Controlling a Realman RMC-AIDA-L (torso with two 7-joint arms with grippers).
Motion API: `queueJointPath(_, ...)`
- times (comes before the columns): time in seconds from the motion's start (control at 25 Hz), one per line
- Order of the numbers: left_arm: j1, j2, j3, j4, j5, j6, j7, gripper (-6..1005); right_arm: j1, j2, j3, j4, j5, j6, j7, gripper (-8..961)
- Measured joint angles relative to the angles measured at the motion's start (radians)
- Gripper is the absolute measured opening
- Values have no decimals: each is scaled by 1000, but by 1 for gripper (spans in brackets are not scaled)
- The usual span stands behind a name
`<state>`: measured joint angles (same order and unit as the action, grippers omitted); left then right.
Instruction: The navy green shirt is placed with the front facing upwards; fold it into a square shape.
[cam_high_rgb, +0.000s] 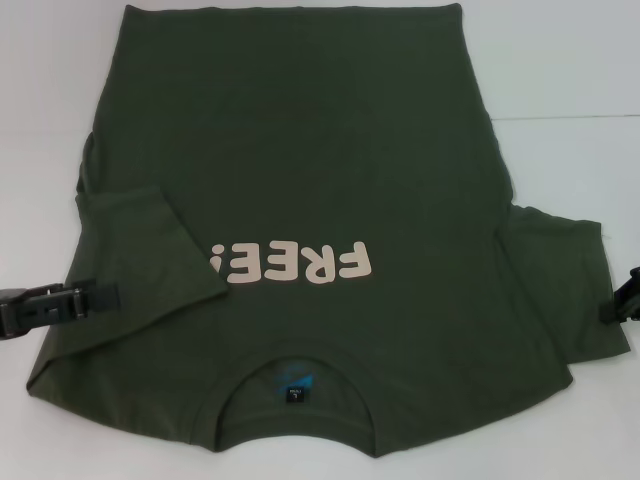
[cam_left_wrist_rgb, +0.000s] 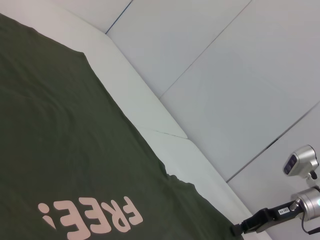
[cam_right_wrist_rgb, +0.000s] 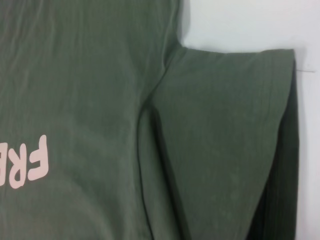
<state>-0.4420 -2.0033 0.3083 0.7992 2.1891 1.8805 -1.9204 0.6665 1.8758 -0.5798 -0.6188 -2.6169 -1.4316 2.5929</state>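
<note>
Here your shirt (cam_high_rgb: 310, 170) lies face up, its left sleeve folded inward. Left gripper (cam_high_rgb: 105, 298) hovers open above that sleeve. Right gripper (cam_high_rgb: 612, 308) sits at the right sleeve; it is shut on the outer edge.

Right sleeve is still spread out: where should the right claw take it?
Grip the right sleeve at its outer cuff edge, coming in from the robot's right, where the right claw already sits. That edge is still out to the side, held in the claw's shut fingers, unlike the left sleeve, already folded inward.

Dark green shirt (cam_high_rgb: 300, 130) looking matt, soft woven cloth; lettering (cam_high_rgb: 290, 263) showing smooth, flat print; tabletop (cam_high_rgb: 560, 60) appearing smooth, white, matt.
</note>
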Motion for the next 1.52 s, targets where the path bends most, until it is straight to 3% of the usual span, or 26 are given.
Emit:
queueJointPath(0.32,-1,0,-1,0,-8,0,0,846,-16,-21,17,-2,0,-6,-17,14)
queueJointPath(0.64,-3,0,-3,0,-17,-1,-8,846,-33,-56,164,-6,4,-34,-74,13)
queueJointPath(0.96,-3,0,-3,0,-23,-2,-11,846,-75,-87,213,-17,158,-59,-113,14)
queueJointPath(1.2,-7,0,-3,-2,-23,-1,-16,846,-63,-77,206,-9,197,-74,-140,14)
queueJointPath(1.52,-13,3,-3,-10,-23,-1,-25,846,6,-35,204,-4,208,-81,-164,13)
